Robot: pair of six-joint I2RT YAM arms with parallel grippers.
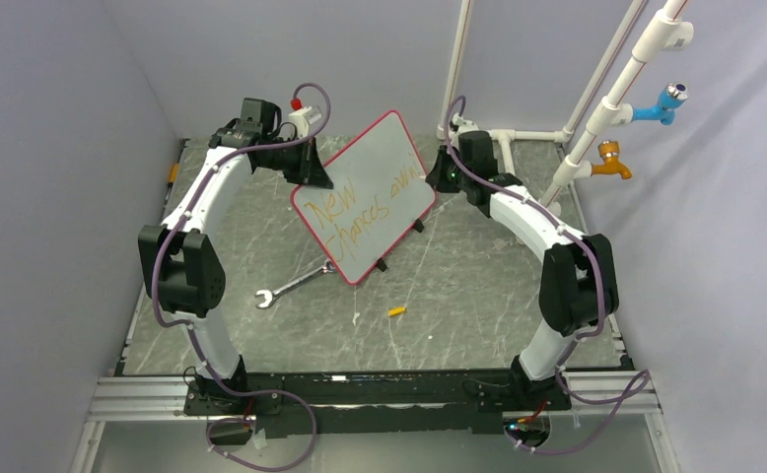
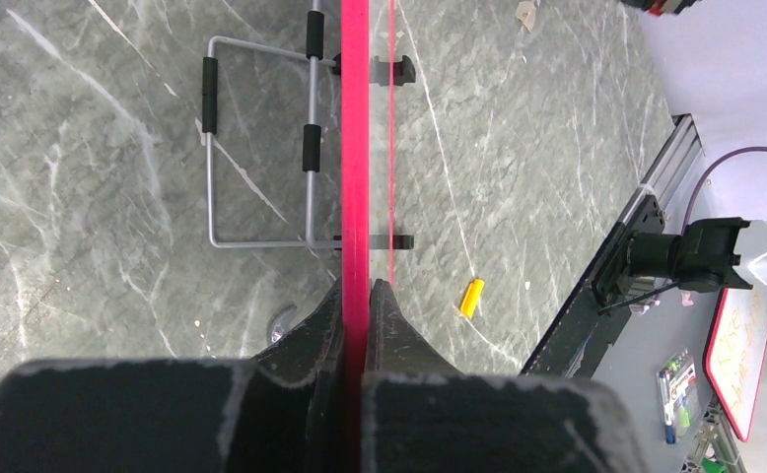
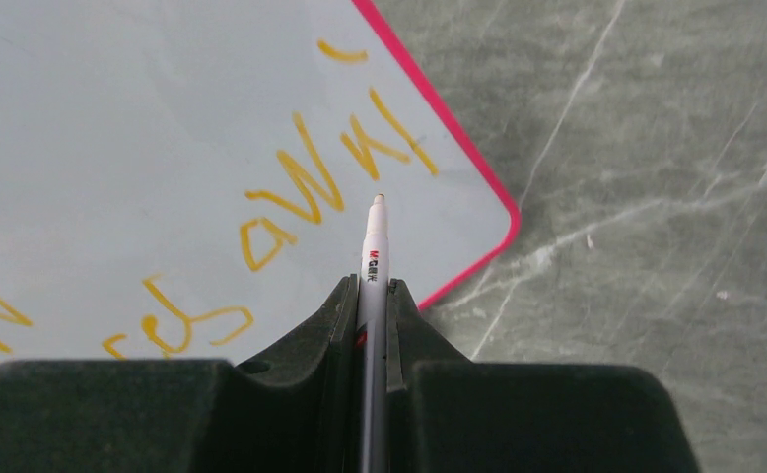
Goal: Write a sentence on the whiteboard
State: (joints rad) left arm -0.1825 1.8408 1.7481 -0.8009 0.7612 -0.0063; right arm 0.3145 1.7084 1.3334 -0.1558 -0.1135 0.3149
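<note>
at the near edge: both arm bases point(image 1: 224, 379) sit on a rail point(image 1: 360, 389).
on the table point(image 1: 478, 286) ahead: a small yellow piece point(image 1: 396, 311) lies apart from the rest; a wrench point(image 1: 291, 286) lies just beside the board's near corner.
whiteboard point(image 1: 384, 158): mid-table, tilted on a wire stand point(image 2: 261, 148), turned diagonally.
sentence point(image 1: 358, 210): orange slanted lines, roughly "new chances away".
left gripper point(image 2: 357, 296): clenched on the board's red frame, at its far-left edge.
right gripper point(image 3: 374, 294): clenched on a white marker point(image 3: 375, 232), tip over the last word; contact unclear.
far right: white pipes point(image 1: 606, 108) with a blue tap point(image 1: 667, 99) and an orange tap point(image 1: 611, 158).
</note>
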